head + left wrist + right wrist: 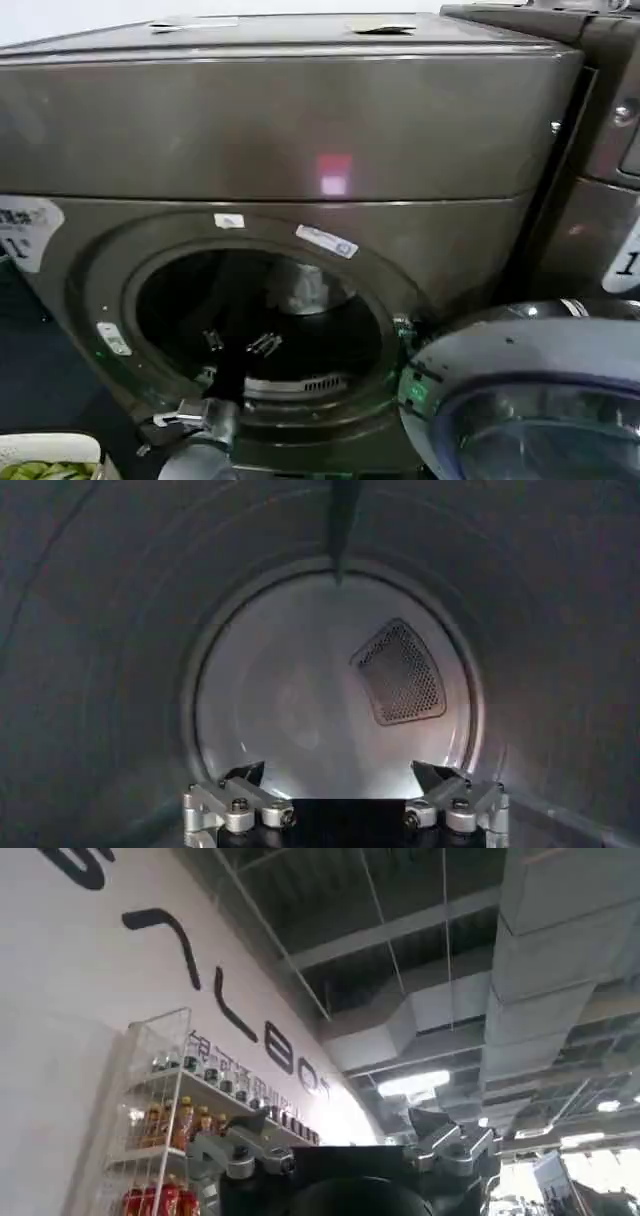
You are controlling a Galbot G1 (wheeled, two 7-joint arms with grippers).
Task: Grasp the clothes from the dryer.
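The left gripper (345, 785) is held inside the drum of the dryer (300, 140), fingers spread apart and empty. No clothes are seen in the drum. The right gripper (345, 1143) is raised toward the ceiling, jaws parted.

A bronze-brown dryer (280, 130) stands with its round door (540, 400) swung open. The left gripper (338, 773), fingers spread, is inside the steel drum (100, 680). Straight ahead of it are the pale back wall (290, 700) and a perforated vent (400, 672).
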